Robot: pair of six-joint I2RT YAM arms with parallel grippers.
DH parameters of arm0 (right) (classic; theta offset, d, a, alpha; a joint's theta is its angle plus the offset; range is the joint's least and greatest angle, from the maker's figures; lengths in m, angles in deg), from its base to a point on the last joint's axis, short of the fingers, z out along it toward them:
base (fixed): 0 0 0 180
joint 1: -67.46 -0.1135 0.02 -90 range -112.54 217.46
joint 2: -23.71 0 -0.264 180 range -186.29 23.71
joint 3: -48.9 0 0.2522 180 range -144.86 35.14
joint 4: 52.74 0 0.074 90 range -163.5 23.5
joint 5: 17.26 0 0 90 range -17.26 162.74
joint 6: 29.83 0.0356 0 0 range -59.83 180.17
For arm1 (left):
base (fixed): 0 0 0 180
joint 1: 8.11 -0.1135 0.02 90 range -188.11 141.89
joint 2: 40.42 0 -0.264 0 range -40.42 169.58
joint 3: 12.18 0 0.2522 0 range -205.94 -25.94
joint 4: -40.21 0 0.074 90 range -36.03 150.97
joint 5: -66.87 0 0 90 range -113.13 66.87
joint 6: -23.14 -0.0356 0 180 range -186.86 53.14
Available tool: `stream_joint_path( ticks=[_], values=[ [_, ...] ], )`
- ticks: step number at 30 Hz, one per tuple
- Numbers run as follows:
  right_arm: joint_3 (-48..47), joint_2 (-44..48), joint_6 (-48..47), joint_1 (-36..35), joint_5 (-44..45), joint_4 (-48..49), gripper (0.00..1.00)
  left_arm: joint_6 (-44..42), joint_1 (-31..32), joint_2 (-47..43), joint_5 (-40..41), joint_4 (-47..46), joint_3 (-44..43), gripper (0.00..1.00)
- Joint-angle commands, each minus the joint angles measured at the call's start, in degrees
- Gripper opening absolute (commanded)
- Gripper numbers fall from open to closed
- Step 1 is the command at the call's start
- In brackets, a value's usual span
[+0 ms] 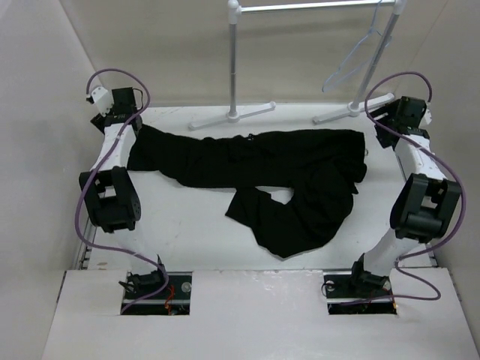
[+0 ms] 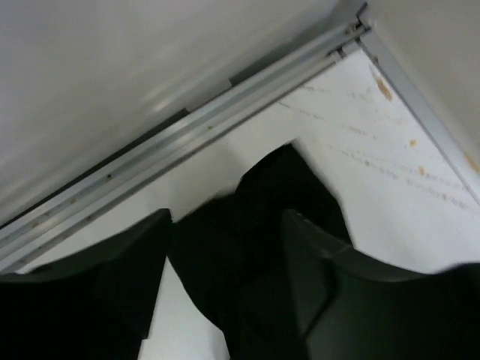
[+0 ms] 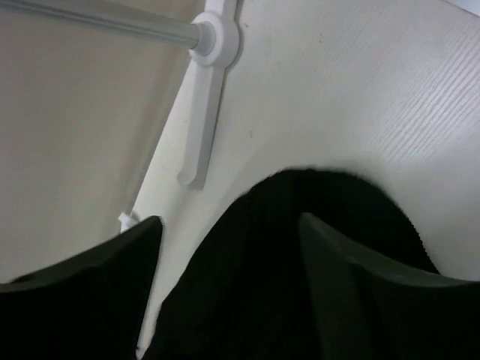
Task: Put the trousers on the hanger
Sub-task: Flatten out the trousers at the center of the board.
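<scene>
Trousers (image 1: 255, 172) lie spread mid-frame; your left gripper (image 2: 225, 217) and right gripper (image 3: 230, 220) hang parted over their ends, holding nothing. Next, fetch hanger (image 1: 346, 61), upper right.

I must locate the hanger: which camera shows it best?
Top external: the hanger hangs in full from the rack rail at far right. The left wrist view shows none of it; the right wrist view shows only a rack foot.
</scene>
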Motion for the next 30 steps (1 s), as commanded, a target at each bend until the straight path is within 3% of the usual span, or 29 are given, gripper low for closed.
stream_joint_path(
  ticks=[1, 4, 5, 9, 11, 14, 20, 24, 27, 30],
  values=[
    [-5.38, 4.66, -1.14, -1.5, 0.58, 3.93, 0.86, -1.04, 1.91, -6.47, -4.89, -2.63, -2.57, 0.64],
    [-0.83, 11.86, -3.69, -5.36, 3.47, 2.7, 0.82, -0.35, 7.17, -15.42, -7.09, -1.58, 8.21, 0.69],
    [1.72, 14.5, -4.48, -7.2, 4.44, 2.44, 0.74, 0.27, 10.07, -18.85, -7.45, -0.88, 13.04, 0.68],
    [14.72, 24.87, -4.49, -14.23, 8.4, 0.42, 0.2, 6.94, 26.84, -30.29, -12.0, 4.47, 31.51, 0.54],
    [21.22, 29.97, -3.35, -16.7, 9.54, -1.77, 0.13, 12.28, 35.8, -31.71, -14.99, 8.34, 36.97, 0.51],
    [28.44, 37.53, -2.64, -19.96, 10.69, -4.41, 0.16, 19.59, 45.31, -32.15, -18.34, 11.69, 42.6, 0.5],
    [37.41, 47.39, -3.52, -18.21, 9.73, -10.74, 0.57, 23.74, 53.51, -27.86, -22.29, 4.16, 47.37, 0.62],
    [39.79, 49.06, -3.7, -15.14, 10.42, -12.59, 0.76, 24.36, 54.74, -22.59, -25.2, -0.51, 47.02, 0.58],
    [41.37, 47.84, -3.61, -10.66, 9.2, -12.07, 0.78, 25.14, 54.83, -19.24, -24.76, -2.53, 47.28, 0.43],
    [43.48, 45.21, -3.96, -7.05, 7.97, -8.22, 0.72, 26.81, 53.52, -18.97, -23.28, -4.12, 47.89, 0.14]
  ],
)
